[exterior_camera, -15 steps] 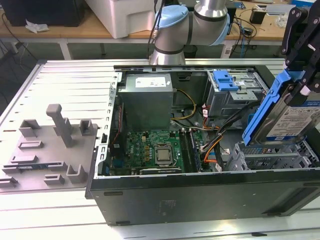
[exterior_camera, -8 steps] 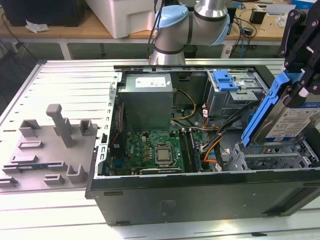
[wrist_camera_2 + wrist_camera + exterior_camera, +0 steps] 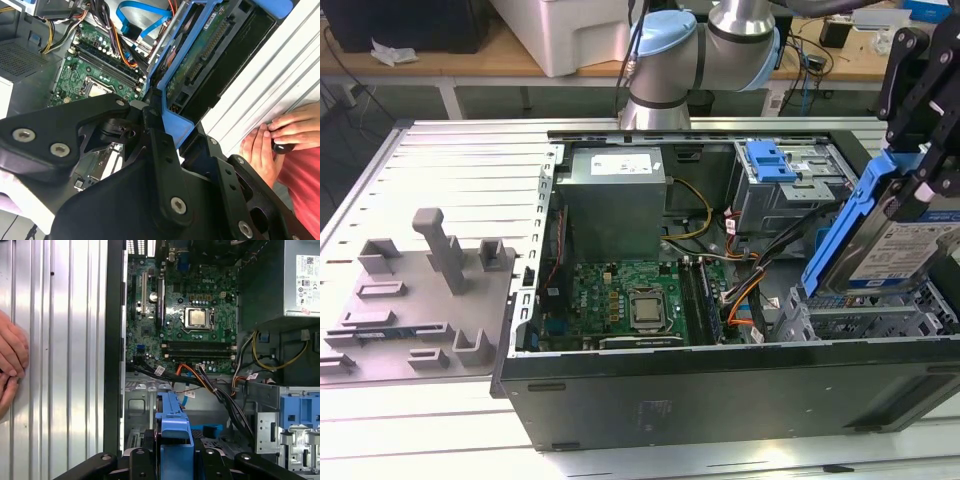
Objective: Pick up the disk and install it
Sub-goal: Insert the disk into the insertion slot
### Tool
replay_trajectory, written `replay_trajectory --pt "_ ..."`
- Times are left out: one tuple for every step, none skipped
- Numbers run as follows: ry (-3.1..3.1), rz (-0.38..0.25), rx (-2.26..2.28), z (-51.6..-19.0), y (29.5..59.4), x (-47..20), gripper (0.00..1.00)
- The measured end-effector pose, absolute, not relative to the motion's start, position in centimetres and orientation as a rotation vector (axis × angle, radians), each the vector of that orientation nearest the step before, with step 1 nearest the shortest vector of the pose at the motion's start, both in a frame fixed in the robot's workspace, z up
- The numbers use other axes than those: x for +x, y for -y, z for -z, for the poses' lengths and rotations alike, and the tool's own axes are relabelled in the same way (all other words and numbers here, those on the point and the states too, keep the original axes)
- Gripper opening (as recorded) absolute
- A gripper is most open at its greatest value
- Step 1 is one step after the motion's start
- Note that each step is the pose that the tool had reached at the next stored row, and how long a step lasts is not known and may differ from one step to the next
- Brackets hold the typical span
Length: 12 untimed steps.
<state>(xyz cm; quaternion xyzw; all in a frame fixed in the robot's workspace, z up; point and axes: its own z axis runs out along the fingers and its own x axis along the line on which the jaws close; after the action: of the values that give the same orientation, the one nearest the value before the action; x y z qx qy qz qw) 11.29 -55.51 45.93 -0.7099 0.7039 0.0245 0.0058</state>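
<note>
Nearest to me, the fingers [image 3: 156, 137] are clamped on the blue carrier edge of the disk [image 3: 912, 252], so the load sits on the frame, not on the bare drive. The disk hangs tilted above the grey drive bay [image 3: 865, 318] at the exterior view's right end of the open case [image 3: 720, 390], not yet seated; I judge the slant suits sliding it in. Beyond lie the cable bundle [image 3: 215, 390], the motherboard [image 3: 150, 335] and the power supply [image 3: 615, 200]. A person's hand [image 3: 11, 357] rests on the ribbed bench [image 3: 60, 340] beside the case
</note>
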Motion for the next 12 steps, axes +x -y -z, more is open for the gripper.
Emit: replay_trajectory --pt "-2.203 -0.077 -2.222 -45.9 55.52 11.29 0.37" --pt "-2.203 -0.077 -2.222 -45.87 55.53 11.29 0.37" --pt "-2.203 -0.077 -2.222 -45.8 55.56 11.29 0.37" --pt "-2.203 -0.078 -2.222 -45.77 55.58 11.29 0.37" --pt "-2.202 -0.078 -2.221 -45.72 55.6 11.29 0.37" --pt "-2.202 -0.078 -2.221 -45.68 55.62 11.29 0.37" --pt "-2.202 -0.078 -2.221 -45.65 55.63 11.29 0.37" --pt "-2.202 -0.079 -2.221 -45.59 55.66 11.29 0.37" --pt "-2.202 -0.079 -2.221 -45.55 55.68 11.29 0.37" --pt "-2.202 -0.079 -2.221 -45.52 55.7 11.29 0.37" --pt "-2.202 -0.08 -2.221 -45.47 55.73 11.29 0.37" --pt "-2.201 -0.08 -2.22 -45.43 55.76 11.29 0.37"
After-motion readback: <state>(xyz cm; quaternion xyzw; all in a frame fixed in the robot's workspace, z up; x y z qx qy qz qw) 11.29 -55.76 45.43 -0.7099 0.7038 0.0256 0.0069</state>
